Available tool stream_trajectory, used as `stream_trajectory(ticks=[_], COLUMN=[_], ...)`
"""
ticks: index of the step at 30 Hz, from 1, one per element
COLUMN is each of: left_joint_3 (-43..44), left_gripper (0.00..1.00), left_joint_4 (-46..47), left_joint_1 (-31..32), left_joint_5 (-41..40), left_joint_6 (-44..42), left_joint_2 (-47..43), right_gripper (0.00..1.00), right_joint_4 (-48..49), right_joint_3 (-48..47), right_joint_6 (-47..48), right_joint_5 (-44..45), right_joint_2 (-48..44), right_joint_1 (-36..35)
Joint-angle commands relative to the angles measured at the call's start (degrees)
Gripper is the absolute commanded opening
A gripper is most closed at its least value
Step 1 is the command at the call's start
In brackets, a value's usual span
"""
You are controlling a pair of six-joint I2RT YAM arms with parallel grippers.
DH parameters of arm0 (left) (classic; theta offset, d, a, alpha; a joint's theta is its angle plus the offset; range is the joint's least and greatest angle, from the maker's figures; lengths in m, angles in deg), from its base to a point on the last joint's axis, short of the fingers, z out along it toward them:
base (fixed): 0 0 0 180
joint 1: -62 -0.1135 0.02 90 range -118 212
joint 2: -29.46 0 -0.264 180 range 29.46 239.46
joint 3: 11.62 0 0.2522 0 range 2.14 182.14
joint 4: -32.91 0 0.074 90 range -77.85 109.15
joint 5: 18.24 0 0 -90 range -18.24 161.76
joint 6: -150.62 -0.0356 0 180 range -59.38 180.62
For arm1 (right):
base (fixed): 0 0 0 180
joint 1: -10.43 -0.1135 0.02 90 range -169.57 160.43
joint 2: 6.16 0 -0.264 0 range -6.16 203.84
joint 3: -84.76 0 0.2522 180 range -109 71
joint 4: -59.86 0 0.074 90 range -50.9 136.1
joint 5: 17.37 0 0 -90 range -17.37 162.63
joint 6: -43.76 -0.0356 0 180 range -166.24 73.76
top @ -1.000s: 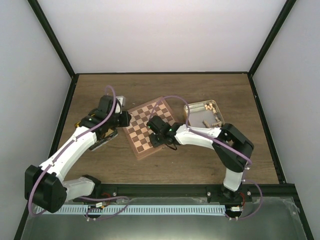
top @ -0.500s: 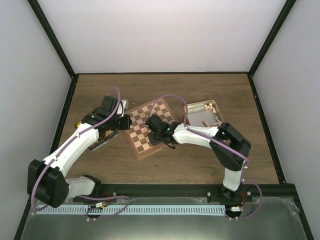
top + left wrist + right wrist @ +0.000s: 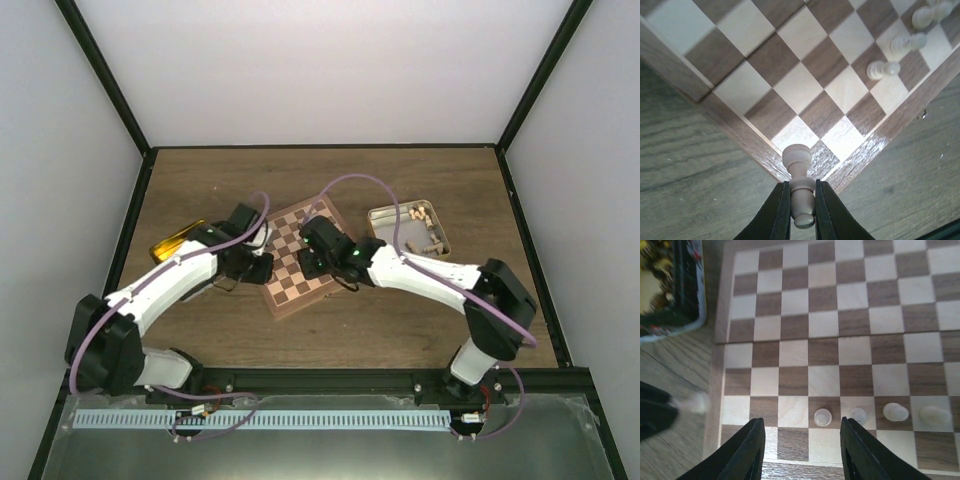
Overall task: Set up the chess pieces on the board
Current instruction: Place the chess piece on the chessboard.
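Note:
The board [image 3: 287, 287] lies tilted in the middle of the table. My left gripper [image 3: 257, 268] hovers at its near-left corner, shut on a pale cream chess piece [image 3: 797, 158]; that corner of the board [image 3: 805, 85] lies just below it. My right gripper [image 3: 316, 264] is open and empty above the board's [image 3: 840, 315] near rows. Several pale pieces stand in one row near the board's edge: one [image 3: 823, 417] lies between my right fingers [image 3: 749, 450], and others [image 3: 895, 412] stand further right. The same pieces [image 3: 883, 69] show in the left wrist view.
An open metal tin [image 3: 384, 216] with several loose pale pieces stands right of the board. A gold-coloured tin [image 3: 176, 240] lies left of it, and a patterned tin [image 3: 670, 295] shows beside the board's far-left edge in the right wrist view.
My left arm has swung from the board's left edge to the board's near-left corner. My right gripper has shifted a little up the board.

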Motion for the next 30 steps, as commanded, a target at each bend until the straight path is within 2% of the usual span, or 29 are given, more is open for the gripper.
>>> stream_trajectory(ticks=[1,6,12,19,23,24,30], left_joint_3=[3.4,7.1,11.1,12.5,12.0,11.5,5.6], left_gripper=[0.04,0.04,0.06,0.22,0.46,0.49,0.48], left_joint_4=[-4.9,-9.5,-13.4,-13.1,-10.7,-9.6,-2.6], left_joint_1=[4.1,7.6,9.4,9.8,9.8,9.8,9.8], left_joint_5=[-1.7,-4.4,-7.8,-8.0,-8.0,-7.9,-9.4], left_joint_6=[0.4,-0.5,-0.3,0.0,1.3,1.7,5.6], left_joint_2=[5.2,11.0,17.1,20.0,18.0,17.2,13.1], right_gripper=[0.43,0.44,0.44,0.44,0.44,0.45,0.44], right_joint_4=[1.1,3.6,5.4,6.2,6.4,6.3,6.1], right_joint_3=[2.7,9.7,14.2,16.2,16.3,16.3,15.7], right_joint_6=[-3.9,-8.4,-9.3,-8.6,-8.4,-8.4,-8.4], right_joint_5=[2.3,2.7,2.8,2.0,1.6,1.6,1.3], right_joint_2=[-4.9,-10.2,-14.0,-15.6,-16.1,-16.2,-15.3], right_joint_1=[1.8,4.8,6.3,7.2,7.4,7.5,7.5])
